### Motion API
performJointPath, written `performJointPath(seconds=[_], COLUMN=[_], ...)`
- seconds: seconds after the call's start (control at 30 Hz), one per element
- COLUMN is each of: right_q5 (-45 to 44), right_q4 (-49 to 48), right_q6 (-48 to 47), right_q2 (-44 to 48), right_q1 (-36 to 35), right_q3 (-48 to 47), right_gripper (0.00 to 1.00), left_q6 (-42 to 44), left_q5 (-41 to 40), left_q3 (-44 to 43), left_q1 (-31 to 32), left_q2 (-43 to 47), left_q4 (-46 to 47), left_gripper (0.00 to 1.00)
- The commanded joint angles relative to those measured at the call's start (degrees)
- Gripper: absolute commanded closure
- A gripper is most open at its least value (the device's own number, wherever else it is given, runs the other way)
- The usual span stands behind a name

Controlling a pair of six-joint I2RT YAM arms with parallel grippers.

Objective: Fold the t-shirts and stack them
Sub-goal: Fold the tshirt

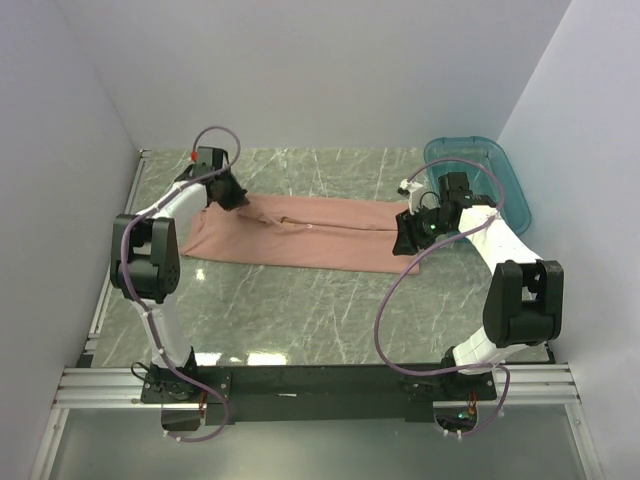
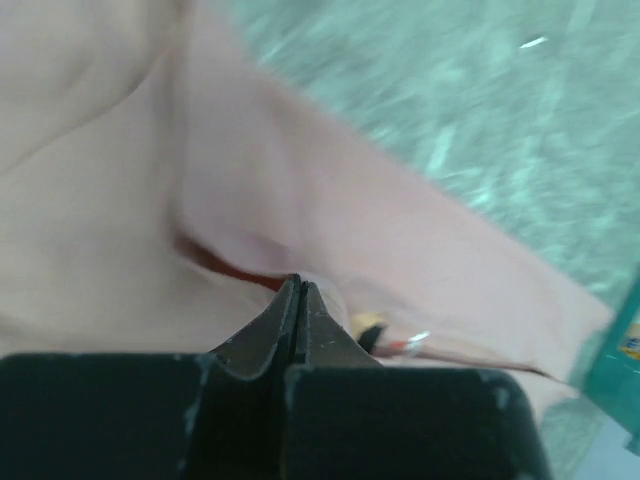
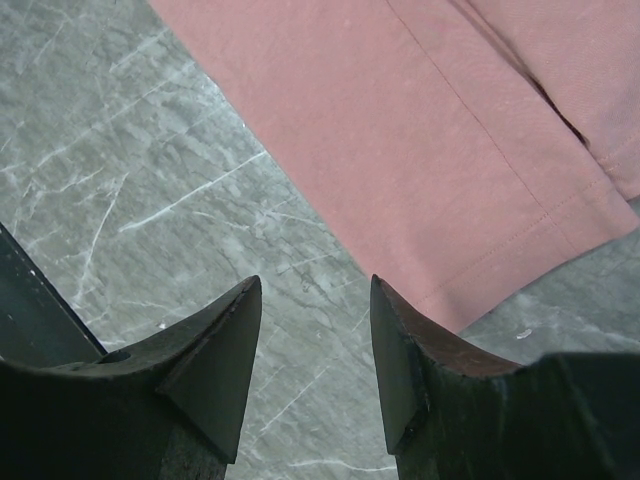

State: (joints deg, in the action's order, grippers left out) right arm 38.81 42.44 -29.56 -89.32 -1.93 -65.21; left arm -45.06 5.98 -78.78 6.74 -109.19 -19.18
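Observation:
One salmon-pink t-shirt lies as a long folded strip across the middle of the marble table. My left gripper is at the strip's far left corner. In the left wrist view its jaws are pressed together at the tips, pinching a pucker of the pink t-shirt beside a red-brown edge. My right gripper hovers over the strip's right end. In the right wrist view it stands open over bare marble, with the t-shirt's hemmed corner just beyond its right finger.
A teal plastic tub stands at the back right, close behind the right arm; its edge shows in the left wrist view. White walls enclose the table on three sides. A black rail runs along the near edge.

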Motion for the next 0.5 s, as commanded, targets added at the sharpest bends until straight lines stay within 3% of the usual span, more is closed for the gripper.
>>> performJointPath(seconds=[0.0,0.47], right_q5=[1.2,1.7], right_q4=[-0.6,-0.4], right_q6=[-0.7,-0.9], right_q2=[1.7,1.6], right_q1=[0.5,1.1], right_q3=[0.3,0.3], right_gripper=[0.46,0.46], left_q6=[2.2,6.2], left_q5=[5.5,15.9], left_q3=[-6.5,-23.3], left_q1=[0.2,1.3], left_q2=[-3.2,-16.4], left_q4=[1.1,1.0], left_gripper=[0.99,0.97])
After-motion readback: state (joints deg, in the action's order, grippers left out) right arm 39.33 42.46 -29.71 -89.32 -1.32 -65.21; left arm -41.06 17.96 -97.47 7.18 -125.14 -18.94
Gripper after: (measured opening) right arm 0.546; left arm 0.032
